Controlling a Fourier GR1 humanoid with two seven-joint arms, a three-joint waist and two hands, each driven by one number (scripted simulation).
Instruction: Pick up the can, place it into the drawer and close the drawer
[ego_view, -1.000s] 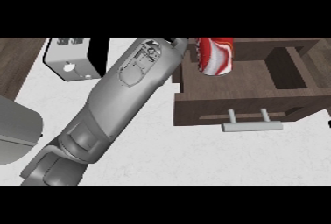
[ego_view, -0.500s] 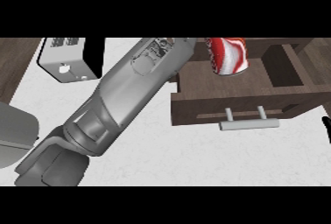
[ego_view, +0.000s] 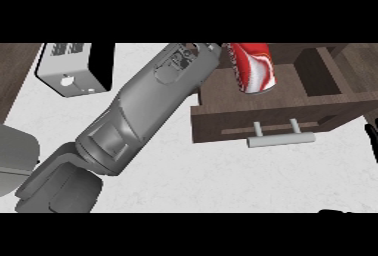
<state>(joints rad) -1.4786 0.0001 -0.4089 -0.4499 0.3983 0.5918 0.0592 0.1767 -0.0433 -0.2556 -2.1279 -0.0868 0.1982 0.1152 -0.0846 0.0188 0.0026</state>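
A red and white can (ego_view: 255, 67) hangs tilted over the open wooden drawer (ego_view: 325, 75), near the drawer's left wall. My left forearm (ego_view: 140, 115) runs from the lower left up to the can. Only a dark sliver of the left hand (ego_view: 224, 52) shows beside the can, and the hand carries it; the rest is cut off by the view's top. The drawer's front panel bears a pale bar handle (ego_view: 280, 137). A black bit of my right hand (ego_view: 371, 141) shows at the right edge, level with the handle.
A grey metal box (ego_view: 70, 72) with a black side stands on the white counter at the upper left. A grey rounded object (ego_view: 15, 150) sits at the left edge. Dark wood borders the counter at the far left.
The can shifted right over the drawer, then came slightly back left and lower. The forearm swung a little to the right. The right hand's edge has crept into view.
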